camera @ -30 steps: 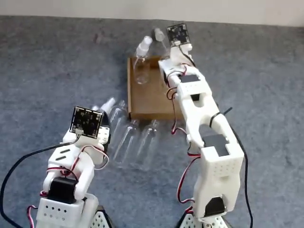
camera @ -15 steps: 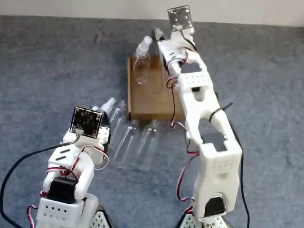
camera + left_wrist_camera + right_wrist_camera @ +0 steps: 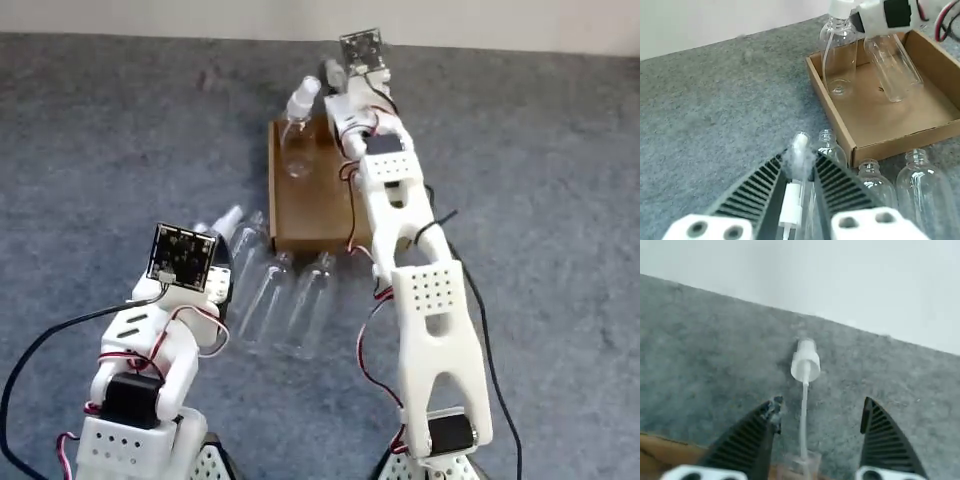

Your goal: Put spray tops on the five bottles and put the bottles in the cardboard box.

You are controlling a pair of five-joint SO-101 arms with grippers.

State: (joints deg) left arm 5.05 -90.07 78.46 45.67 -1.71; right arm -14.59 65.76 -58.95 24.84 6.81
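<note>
Well, my left claw [image 3: 800,160] is shut and empty left of centre in the overhead view, beside three capless bottles [image 3: 285,290]; my right claw [image 3: 821,407] gapes open at top centre, over the far edge of the box [image 3: 310,215].

cardboard box [image 3: 900,112] near half free, two bottles [image 3: 839,57] block far end

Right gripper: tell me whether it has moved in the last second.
Yes. In the high view the right gripper has stretched farther out, from above the far right corner of the cardboard box to beyond the box's far edge.
</note>
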